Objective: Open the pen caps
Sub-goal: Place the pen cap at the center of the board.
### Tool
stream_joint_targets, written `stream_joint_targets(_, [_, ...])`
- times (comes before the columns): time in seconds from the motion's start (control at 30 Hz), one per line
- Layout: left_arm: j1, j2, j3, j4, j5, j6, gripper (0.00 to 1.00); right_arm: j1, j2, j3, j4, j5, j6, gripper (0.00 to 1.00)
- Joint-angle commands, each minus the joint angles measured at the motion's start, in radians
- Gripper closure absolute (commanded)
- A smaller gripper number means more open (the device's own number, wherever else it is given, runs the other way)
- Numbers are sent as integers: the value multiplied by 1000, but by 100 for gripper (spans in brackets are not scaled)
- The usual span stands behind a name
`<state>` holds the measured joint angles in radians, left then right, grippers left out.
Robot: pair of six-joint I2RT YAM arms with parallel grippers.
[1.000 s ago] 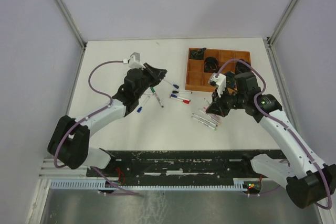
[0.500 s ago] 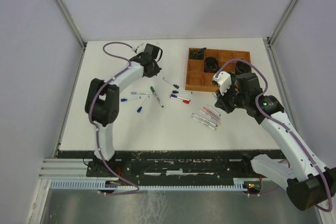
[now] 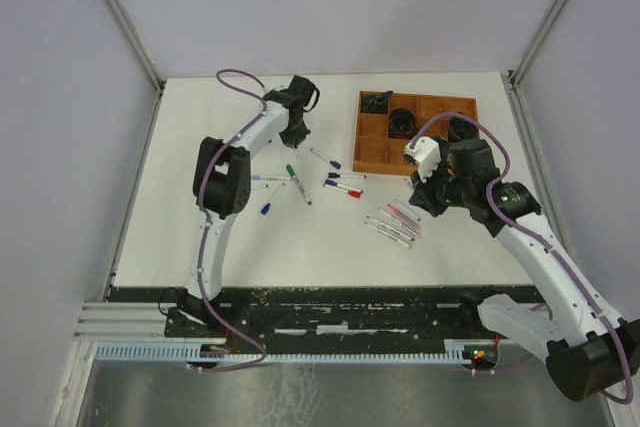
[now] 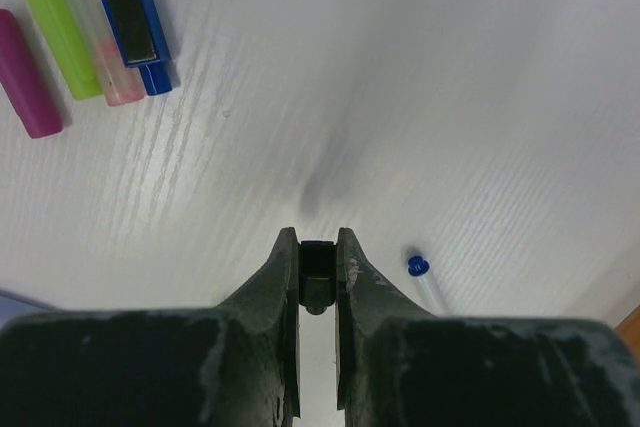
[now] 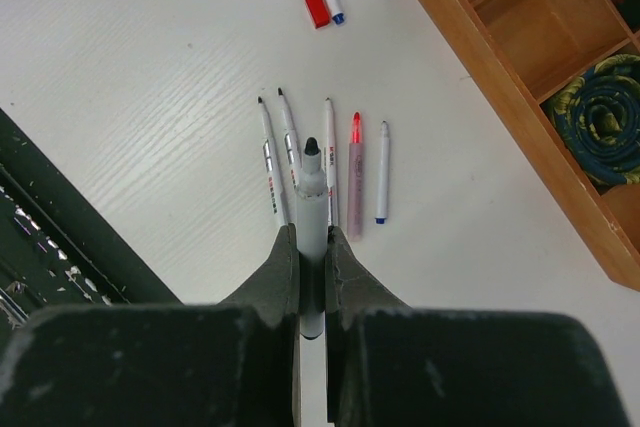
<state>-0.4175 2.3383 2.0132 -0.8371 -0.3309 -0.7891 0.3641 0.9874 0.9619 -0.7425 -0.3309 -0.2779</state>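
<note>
Swinging away from the scattered pens since a second ago, the left arm is now reaching toward the far side of the desk (image 3: pixel 300 247), left of the wooden tray (image 3: pixel 358 142), while the right arm is barely shifting. Its left tool (image 4: pixel 318 247) is pinching a small black cap (image 4: pixel 318 277) between its fingers, hanging above bare desk and casting a soft shadow. Four loose caps (image 4: pixel 85 42), magenta, green, pink and blue, are lying side by side on the side of that tool away from the tray, and a blue-ended pen (image 4: pixel 425 282) is lying between the tool and the tray. Just off the tray's near edge, the right tool (image 5: pixel 312 239) is clamping a black-tipped pen (image 5: pixel 311 192) by its grey barrel, the bare tip pointing forward. Under it, five uncapped pens (image 5: pixel 330 157) are lying in a close row on the desk, near the tray's near wall. More capped pens (image 3: pixel 343 187), red, blue and green, are lying scattered left of the tray's near-left corner.
</note>
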Motion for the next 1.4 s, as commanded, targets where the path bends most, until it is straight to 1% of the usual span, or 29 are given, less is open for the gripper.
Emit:
stream_joint_targets(0.0, [36,31,67,-58,5,29,93,-4,-25,6,9,-8,-9,98])
stream_joint_targets(0.2, [78,65,65,-60,58,21,88,-4,-28,6,9,-18,-9,98])
stream_joint_targets(0.27, [84,74,65,-60,69,19,83,-4,-27,6,8,-20,-9,98])
stream_joint_targets(0.43, [86,75,64,-56,88,24,75,-4,-29,6,7,-20,-8,98])
stream_joint_targets(0.53, [86,69,63,-56,92,25,65,-3,-29,6,6,-19,-9,98])
stream_joint_targets(0.57, [86,66,63,-56,92,26,63,-4,-29,6,6,-19,-9,98])
stream_joint_targets(0.7, [85,57,64,-57,91,28,61,-4,-29,6,6,-20,-8,98])
stream_joint_targets(0.93, [86,22,75,-57,96,47,60,-4,-26,6,7,-16,-11,99])
stream_joint_targets(1.03, [86,-22,97,-57,112,63,59,-5,-19,5,9,2,-15,98])
stream_joint_targets(1.1, [86,-81,119,-56,124,75,58,-6,-12,3,12,35,-24,98])
stream_joint_targets(1.23, [85,-205,104,-23,175,124,55,-7,26,-6,23,162,-62,99])
stream_joint_targets(1.3, [82,-298,26,51,217,155,55,-17,61,-16,30,225,-76,98])
stream_joint_targets(1.37, [77,-429,-133,166,263,188,54,-33,118,-6,20,275,-71,98])
